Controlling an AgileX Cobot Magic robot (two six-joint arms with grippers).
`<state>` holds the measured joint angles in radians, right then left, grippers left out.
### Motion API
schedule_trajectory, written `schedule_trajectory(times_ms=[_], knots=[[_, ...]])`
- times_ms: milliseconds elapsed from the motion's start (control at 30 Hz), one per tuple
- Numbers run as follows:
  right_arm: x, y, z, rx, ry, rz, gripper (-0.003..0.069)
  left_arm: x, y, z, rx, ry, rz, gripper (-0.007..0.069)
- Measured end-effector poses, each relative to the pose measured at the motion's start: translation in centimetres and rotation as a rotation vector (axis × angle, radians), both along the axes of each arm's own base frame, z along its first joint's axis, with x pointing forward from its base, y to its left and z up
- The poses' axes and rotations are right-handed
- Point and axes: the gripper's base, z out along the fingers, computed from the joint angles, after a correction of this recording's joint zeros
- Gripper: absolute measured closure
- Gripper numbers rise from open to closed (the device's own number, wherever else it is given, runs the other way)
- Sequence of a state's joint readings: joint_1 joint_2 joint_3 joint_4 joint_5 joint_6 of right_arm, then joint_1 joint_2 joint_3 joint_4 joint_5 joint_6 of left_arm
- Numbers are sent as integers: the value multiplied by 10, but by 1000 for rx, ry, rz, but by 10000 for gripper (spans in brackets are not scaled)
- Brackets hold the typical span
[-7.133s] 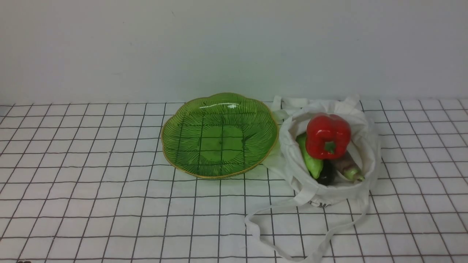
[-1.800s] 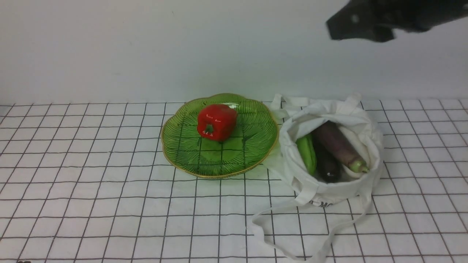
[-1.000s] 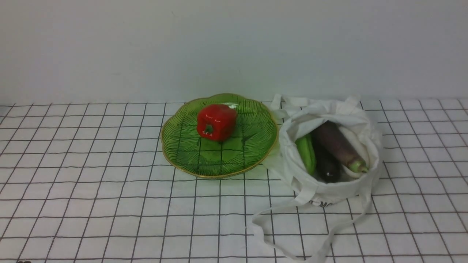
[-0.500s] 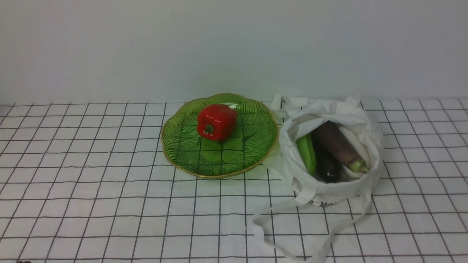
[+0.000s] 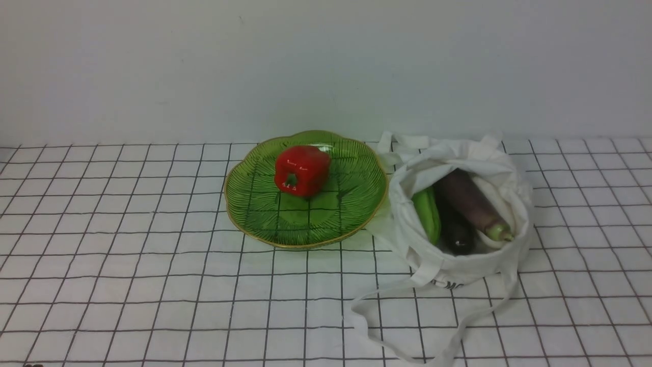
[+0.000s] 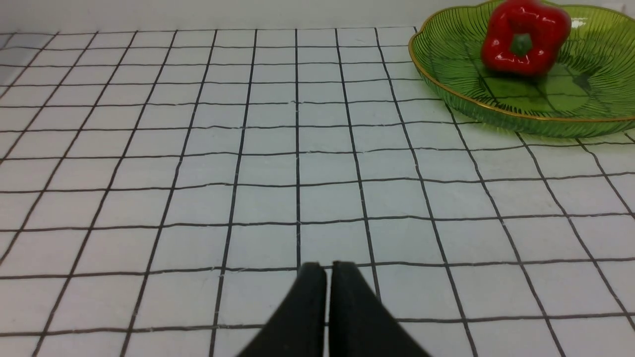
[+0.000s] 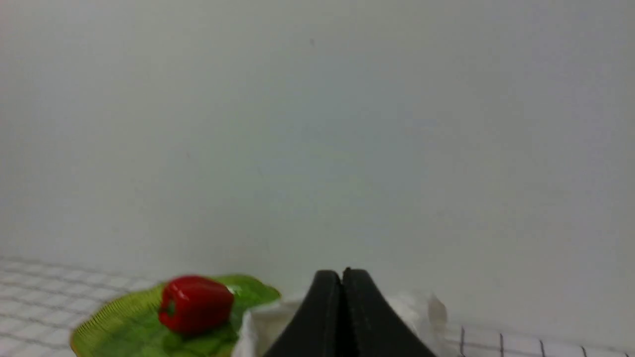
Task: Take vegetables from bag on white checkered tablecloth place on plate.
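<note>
The red bell pepper lies on the green glass plate, stem toward me. The off-white bag sits right of the plate, mouth open. In it lie the light-green pepper, the dark eggplant and the purple-brown root with its pale green tip. Neither gripper shows in the front view. My left gripper is shut and empty over the tablecloth, well apart from the plate and red pepper. My right gripper is shut and empty, raised, with the bag, plate and red pepper below.
A plain white wall rises right behind the plate and bag. The bag's long straps trail over the cloth toward the front edge. The checkered tablecloth stretches left and in front of the plate.
The red pepper went from the bag onto the plate. The dark right arm, seen at top right 1.8 s ago, has left the front view. Nothing on the table differs over the last second.
</note>
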<state>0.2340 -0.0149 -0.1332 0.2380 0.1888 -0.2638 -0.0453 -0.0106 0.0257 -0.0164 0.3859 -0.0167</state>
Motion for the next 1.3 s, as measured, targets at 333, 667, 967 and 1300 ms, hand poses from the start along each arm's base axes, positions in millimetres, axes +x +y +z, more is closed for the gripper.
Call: schedule_trajectory(times_ms=[333,667,967,1300], knots=[[11,-10,-64,-57,282,-212,673,0,0,0,0,0,0,632],[11,-12,-69,-49,324,-247,673,0,0,0,0,0,0,632],[11,-12,-69,-50,325,-247,673,0,0,0,1,0,0,632],[11,-12,-69,-50,325,-247,673,0,0,0,1,0,0,632]])
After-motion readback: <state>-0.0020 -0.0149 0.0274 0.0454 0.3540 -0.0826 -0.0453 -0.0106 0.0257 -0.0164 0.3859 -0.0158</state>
